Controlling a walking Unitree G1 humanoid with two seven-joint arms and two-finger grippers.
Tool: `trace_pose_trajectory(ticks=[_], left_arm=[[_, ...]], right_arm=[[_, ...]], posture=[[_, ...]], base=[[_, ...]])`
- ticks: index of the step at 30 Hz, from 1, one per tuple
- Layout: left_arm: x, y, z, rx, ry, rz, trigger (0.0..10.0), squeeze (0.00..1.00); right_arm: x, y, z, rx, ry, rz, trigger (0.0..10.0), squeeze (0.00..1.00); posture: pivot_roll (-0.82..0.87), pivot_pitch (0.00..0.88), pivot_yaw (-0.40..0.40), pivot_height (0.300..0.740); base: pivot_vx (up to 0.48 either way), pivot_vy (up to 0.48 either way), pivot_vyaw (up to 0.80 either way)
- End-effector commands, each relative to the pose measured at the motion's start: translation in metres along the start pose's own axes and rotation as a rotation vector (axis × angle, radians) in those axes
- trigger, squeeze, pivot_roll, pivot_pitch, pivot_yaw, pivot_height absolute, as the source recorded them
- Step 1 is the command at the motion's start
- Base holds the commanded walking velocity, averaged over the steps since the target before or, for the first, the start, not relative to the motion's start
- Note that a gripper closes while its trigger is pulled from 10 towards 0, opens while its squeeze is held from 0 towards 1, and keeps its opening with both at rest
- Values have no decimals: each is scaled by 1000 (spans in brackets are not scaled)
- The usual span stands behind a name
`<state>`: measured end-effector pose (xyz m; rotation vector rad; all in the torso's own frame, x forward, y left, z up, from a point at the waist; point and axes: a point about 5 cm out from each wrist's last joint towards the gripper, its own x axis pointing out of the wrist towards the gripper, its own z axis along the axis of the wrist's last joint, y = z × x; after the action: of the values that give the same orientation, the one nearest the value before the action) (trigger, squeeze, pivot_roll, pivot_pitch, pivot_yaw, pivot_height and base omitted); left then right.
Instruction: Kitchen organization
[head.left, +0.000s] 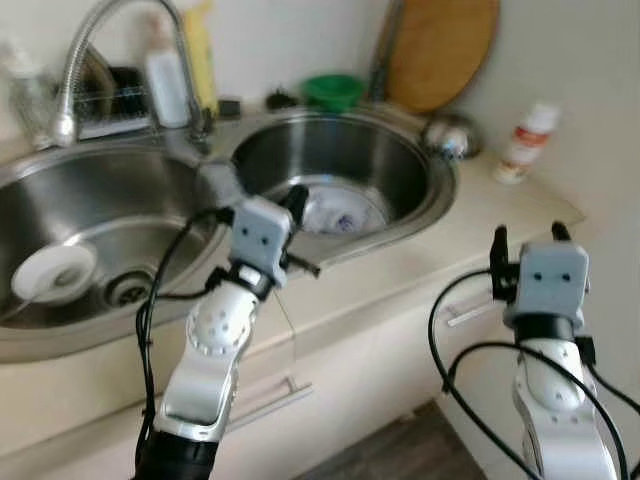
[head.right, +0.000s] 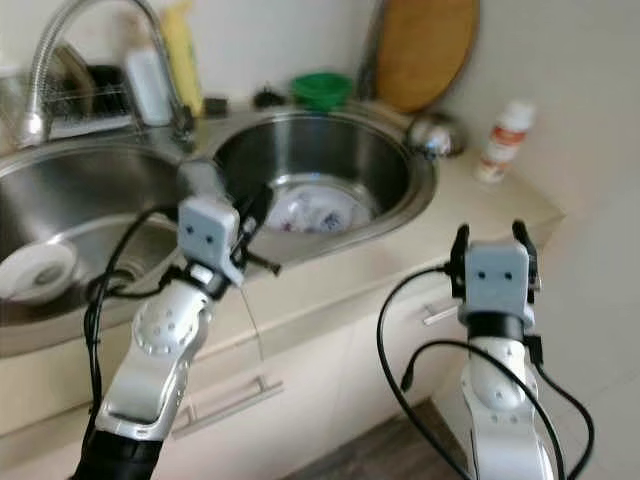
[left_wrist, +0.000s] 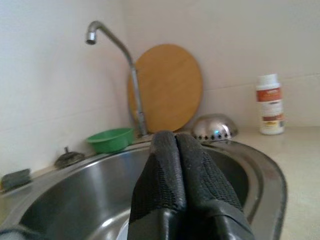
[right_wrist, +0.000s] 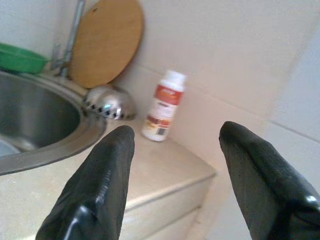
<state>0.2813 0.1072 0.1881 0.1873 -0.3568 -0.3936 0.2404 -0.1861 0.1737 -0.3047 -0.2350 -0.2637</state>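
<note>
So the robot's moving in front of a double stainless sink, both arms up. The left gripper has its two black fingers pressed flat together, nothing between them, and it hangs over the near rim of the right-hand round basin. Down in that basin lies a white plate or dish with some blue-purple marking on it, too blurry to read properly. The right gripper sits off to the right, out in front of the cabinet below the countertop, with its fingers spread wide and holding nothing.

The left basin has a white round dish lying next to the drain. The curved faucet rises between the two basins, with a white bottle and a yellow bottle standing just behind it, and a dish rack further left.

Along the far edge there's a green bowl, a round wooden cutting board leaning on the wall, and a shiny metal strainer lying dome-up beside the basin rim. A white bottle with an orange label stands on the counter at the far right, well apart from both grippers.
</note>
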Motion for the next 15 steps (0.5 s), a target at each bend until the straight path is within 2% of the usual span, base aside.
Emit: trace_pose_trajectory(ticks=[1, 15], left_arm=[[1, 3, 2, 11, -8, 4, 10000, 0], [0, 1, 9, -5, -62, -11, 10000, 0]], right_arm=[[0, 1, 1, 8, -9, 1, 10000, 0], [-4, -2, 0, -4, -14, 1, 10000, 0]], posture=[[80, 0, -32, 740], [77, 0, -30, 740]], base=[[0, 0, -800], [0, 0, -800]])
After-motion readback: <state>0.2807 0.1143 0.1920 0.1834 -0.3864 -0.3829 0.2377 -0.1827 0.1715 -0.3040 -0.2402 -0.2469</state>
